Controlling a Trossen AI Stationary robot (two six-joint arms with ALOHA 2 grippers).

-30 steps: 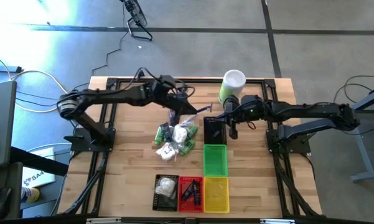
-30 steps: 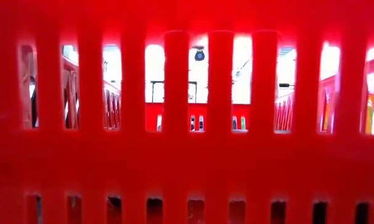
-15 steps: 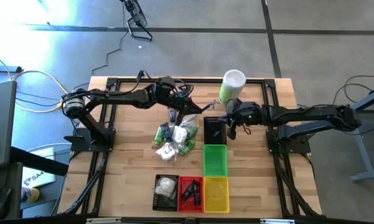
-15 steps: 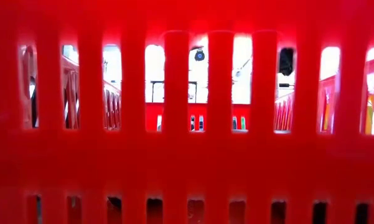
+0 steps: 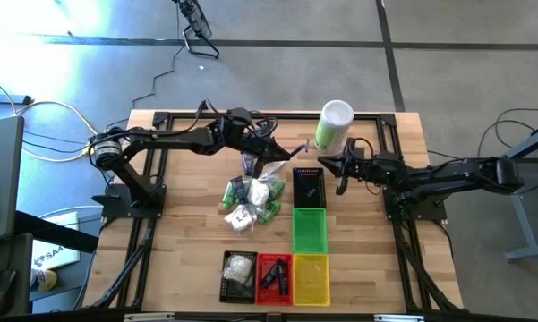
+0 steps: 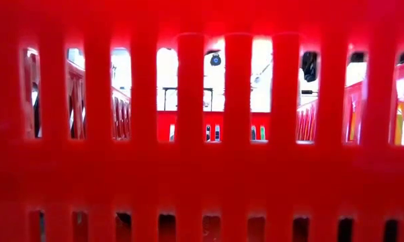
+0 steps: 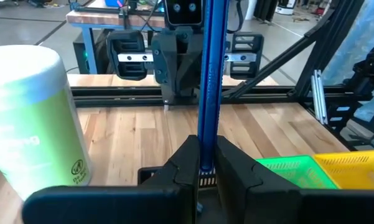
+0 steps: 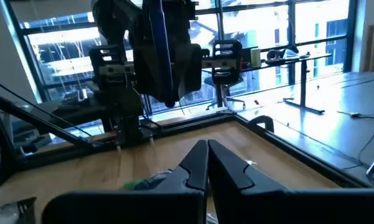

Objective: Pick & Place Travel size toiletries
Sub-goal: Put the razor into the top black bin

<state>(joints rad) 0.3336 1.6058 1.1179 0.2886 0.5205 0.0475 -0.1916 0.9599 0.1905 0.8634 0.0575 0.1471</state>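
The travel size toiletries lie in a loose pile [image 5: 251, 201] of small green bottles and white pouches at the table's middle. My left gripper [image 5: 282, 156] hovers beyond the pile, left of the black basket [image 5: 309, 186], and is shut on a thin dark blue razor [image 7: 211, 74]. From the right wrist, the same razor [image 8: 158, 43] shows hanging in that gripper. My right gripper [image 5: 327, 164] is shut and empty, level, at the black basket's far right corner, below the green-and-white canister [image 5: 334, 125]. My left gripper pinches the blue razor's lower end [image 7: 205, 163] between its two fingers. The fingers come about level from the table's left and lie across the razor. The razor stands roughly upright above the fingers, lifted clear of the table.
A green basket [image 5: 309, 231] lies in front of the black one. Along the near edge stand a black basket with a white pouch [image 5: 239, 273], a red basket [image 5: 273, 275] and a yellow one [image 5: 311, 277]. The red basket's slotted wall [image 6: 202, 168] fills the low view.
My right gripper has shifted slightly toward the table's right edge, tipping from pointing down to about level; it stays shut. My left gripper keeps its hold on the blue razor in nearly the same place.
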